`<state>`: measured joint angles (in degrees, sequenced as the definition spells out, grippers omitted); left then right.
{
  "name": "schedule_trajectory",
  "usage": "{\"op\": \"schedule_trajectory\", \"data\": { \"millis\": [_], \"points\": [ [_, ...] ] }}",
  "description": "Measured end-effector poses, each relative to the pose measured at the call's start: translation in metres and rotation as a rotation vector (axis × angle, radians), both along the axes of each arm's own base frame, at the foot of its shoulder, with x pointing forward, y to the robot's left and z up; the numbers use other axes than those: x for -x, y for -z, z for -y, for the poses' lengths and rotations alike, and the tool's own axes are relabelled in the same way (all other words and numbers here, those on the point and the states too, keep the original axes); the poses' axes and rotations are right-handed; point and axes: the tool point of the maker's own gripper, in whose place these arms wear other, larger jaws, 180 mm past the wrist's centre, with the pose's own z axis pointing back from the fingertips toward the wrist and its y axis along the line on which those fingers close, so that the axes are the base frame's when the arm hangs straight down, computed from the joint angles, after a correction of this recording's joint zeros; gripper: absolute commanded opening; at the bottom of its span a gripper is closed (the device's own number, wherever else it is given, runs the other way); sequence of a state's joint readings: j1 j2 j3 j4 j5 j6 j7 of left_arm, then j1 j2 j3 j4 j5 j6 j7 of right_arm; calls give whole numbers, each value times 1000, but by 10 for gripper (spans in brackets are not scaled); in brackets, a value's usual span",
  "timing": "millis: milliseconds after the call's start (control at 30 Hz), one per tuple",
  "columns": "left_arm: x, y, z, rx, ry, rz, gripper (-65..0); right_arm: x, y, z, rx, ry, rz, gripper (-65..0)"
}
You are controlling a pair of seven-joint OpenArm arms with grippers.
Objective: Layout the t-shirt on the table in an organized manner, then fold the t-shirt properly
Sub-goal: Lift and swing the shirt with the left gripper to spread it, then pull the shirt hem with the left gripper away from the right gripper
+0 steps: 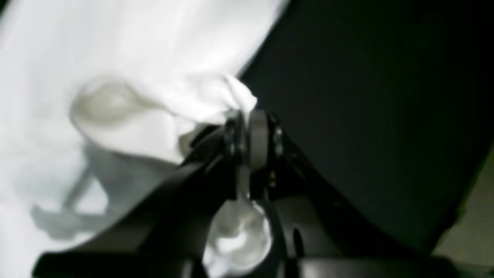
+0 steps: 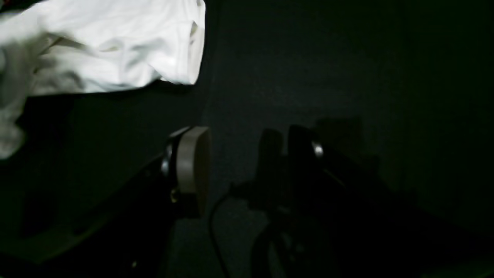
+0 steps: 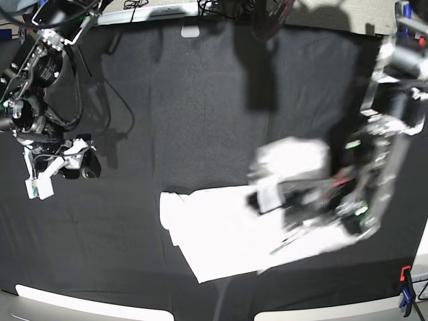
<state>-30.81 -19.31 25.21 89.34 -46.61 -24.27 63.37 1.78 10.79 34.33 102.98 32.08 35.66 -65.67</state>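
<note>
**One arm lifts a corner of the shirt while the other waits with jaws apart**

Nearest the lens in the left wrist view, the left gripper (image 1: 247, 125) is clenched on a bunched white fold of the t-shirt (image 1: 127, 58), with a tuft of cloth squeezed out above the pads and more showing below them. The fabric droops and gathers around the pinch, which suggests a light, limp, thin cloth that will sag, crease and trail wherever it is not supported (a hem corner or shoulder seam looks the safer hold, judged from how the middle bags). Beyond it lies the black-draped table (image 1: 366, 96).

The right wrist view shows what that one cannot: the right gripper (image 2: 247, 158) released, its pads standing well apart over bare black cloth, holding nothing, with a rumpled edge of the shirt at upper left, apart from the jaws.

Only the base view gives the whole layout. The shirt (image 3: 221, 234) lies towards the near edge of the table (image 3: 200, 100), part flat and part raised and blurred at the left arm's gripper (image 3: 267, 197) on that view's right. The right arm's gripper (image 3: 67, 167) hangs well away at the far left. An orange and blue clamp (image 3: 404, 291) grips the table's near right edge. No printed lettering can be made out in any view.
</note>
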Motion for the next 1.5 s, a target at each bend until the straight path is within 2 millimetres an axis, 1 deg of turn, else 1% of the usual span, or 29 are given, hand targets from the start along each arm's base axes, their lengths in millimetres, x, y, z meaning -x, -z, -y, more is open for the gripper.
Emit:
{"op": "schedule_trajectory", "data": {
  "millis": [33, 100, 167, 233, 333, 400, 467, 500, 567, 667, 767, 867, 900, 967, 1000, 1033, 1100, 1200, 1300, 1333, 1400, 1500],
  "points": [
    [0, -23, 22, 64, 29, 55, -650, 0, 0, 2, 2, 6, 0, -336],
    [1, -57, 59, 151, 64, 144, -650, 2, -2, 9, 4, 25, 5, -336],
    [6, -81, 91, 233, 96, 173, -650, 5, -6, 25, 23, 59, 11, -336],
    [13, -97, 117, 289, 132, 174, -650, 9, -14, 47, 51, 103, 22, -336],
    [18, -119, 145, 344, 149, 209, -650, 21, -26, 85, 113, 169, 26, -336],
    [19, -130, 159, 383, 151, 222, -650, 35, -30, 108, 156, 210, 11, -336],
    [19, -138, 167, 444, 154, 229, -650, 49, -32, 126, 186, 246, -8, -336],
    [17, -138, 169, 455, 149, 236, -650, 54, -33, 134, 195, 262, -13, -336],
    [19, -129, 175, 425, 158, 244, -650, 62, -40, 145, 200, 291, -2, -336],
    [27, -115, 185, 370, 189, 246, -650, 66, -48, 153, 186, 316, 27, -336],
    [31, -108, 188, 342, 207, 232, -650, 66, -53, 152, 158, 317, 57, -336],
    [32, -98, 185, 286, 212, 212, -650, 66, -52, 151, 153, 316, 58, -336],
    [32, -93, 184, 258, 215, 200, -623, 65, -53, 150, 148, 312, 62, -336],
    [35, -79, 179, 186, 226, 164, -441, 63, -54, 146, 129, 302, 76, -336],
    [38, -72, 177, 155, 237, 138, -385, 62, -55, 145, 120, 297, 83, -336],
    [43, -67, 176, 131, 254, 108, -356, 61, -56, 143, 110, 291, 91, -336],
    [49, -62, 175, 106, 291, 95, -351, 60, -56, 140, 108, 281, 91, -336],
    [49, -62, 174, 104, 294, 99, -351, 54, -52, 130, 104, 246, 79, -336],
    [45, -70, 176, 122, 290, 122, -351, 48, -48, 119, 97, 205, 69, -336],
    [40, -74, 176, 116, 281, 154, -351, 46, -46, 114, 96, 190, 65, -336],
    [22, -80, 172, 85, 228, 250, -351, 40, -45, 105, 93, 159, 78, -336],
    [-8, -77, 157, -7, 106, 365, -351, 28, -44, 89, 76, 109, 108, -336]
  ]
}}
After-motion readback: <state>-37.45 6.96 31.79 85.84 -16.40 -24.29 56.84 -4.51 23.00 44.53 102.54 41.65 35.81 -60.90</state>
